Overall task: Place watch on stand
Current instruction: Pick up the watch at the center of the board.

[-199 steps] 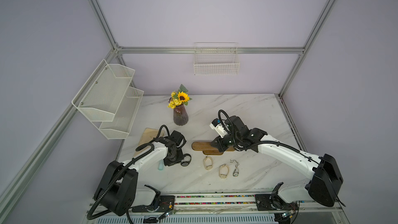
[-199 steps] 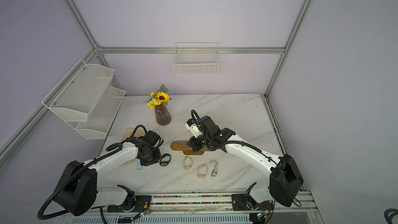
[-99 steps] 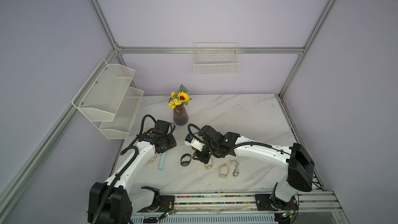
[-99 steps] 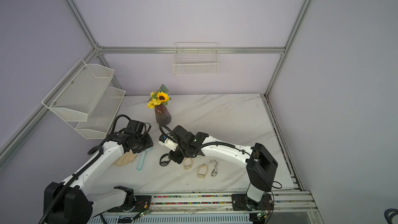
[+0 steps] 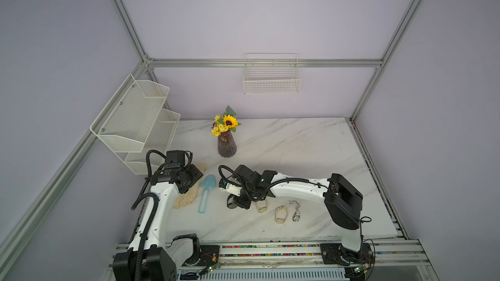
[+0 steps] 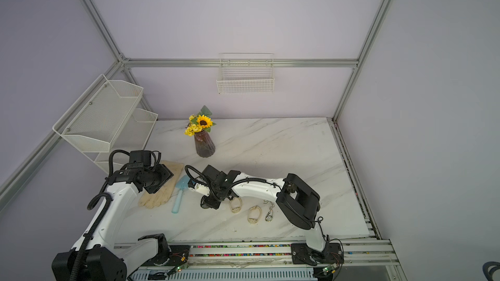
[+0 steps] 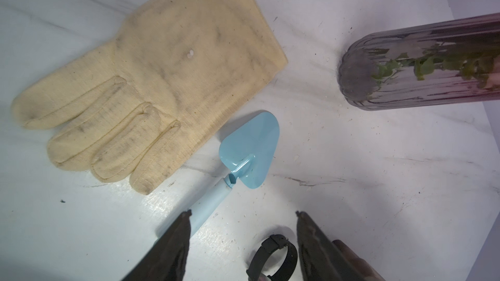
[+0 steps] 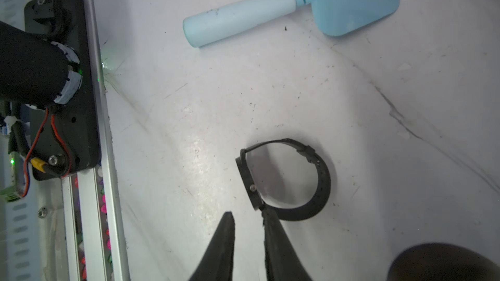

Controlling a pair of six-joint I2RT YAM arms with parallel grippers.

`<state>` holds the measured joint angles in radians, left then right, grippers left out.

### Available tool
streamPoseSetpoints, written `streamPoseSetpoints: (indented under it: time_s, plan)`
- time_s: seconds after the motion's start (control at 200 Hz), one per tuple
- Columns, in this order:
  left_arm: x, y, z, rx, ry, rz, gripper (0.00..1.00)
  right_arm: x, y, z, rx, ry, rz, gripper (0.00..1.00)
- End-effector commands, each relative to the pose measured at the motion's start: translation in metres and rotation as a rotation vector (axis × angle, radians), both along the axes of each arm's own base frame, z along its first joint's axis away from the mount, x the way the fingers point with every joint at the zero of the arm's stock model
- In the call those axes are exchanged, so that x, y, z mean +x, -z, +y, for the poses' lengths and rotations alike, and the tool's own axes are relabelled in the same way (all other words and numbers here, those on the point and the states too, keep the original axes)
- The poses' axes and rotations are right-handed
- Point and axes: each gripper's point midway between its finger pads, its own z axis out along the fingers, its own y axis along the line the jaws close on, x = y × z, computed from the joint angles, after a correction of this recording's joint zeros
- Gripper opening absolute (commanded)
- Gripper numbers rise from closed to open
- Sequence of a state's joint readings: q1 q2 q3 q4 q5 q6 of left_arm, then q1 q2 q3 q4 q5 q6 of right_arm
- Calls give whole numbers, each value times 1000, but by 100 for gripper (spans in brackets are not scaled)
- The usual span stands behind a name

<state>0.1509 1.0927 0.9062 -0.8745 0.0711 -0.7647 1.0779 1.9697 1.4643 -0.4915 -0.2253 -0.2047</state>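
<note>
A: Looking at the black watch first: it lies on its side on the marble table, strap buckled into a loop, and it is not on any stand

B: And the right gripper?

A: Low over the table, jaws parted by a narrow slit with nothing in the gap. One fingertip is still above the watch, overlapping it in view where case meets strap, outside the loop as far as I can tell. That is an approach, not a grasp

B: The left gripper?

A: Spread wide and empty, up over the cream glove that lies beside the blue trowel

B: Where is the stand, then?

A: Neither top view shows it plainly; the right arm covers that stretch of table. A dark brown rounded shape at the edge of the right wrist view may be one end of it, but I cannot say for sure

B: So how far along?

A: Barely begun, by my reading. Nothing is picked up. What is left is the grasp itself, the lift, the carry, and slipping the loop over the bar's end
</note>
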Motion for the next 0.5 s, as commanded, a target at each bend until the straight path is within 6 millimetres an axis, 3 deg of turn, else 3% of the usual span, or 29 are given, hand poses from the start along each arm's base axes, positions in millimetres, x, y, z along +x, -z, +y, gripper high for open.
streamPoseSetpoints:
  time_s: [0.0,0.23,0.495]
  plan:
    - [-2,-3,-1,-33,10,-10,63,-4,0,13,17,-66,-30,24]
    - [-3,-3,2,-32,12,-13,66,-14,13,20,2,-98,15,34]
    - [-4,6,0,-63,17,7,67,-14,25,21,-15,-99,16,34]
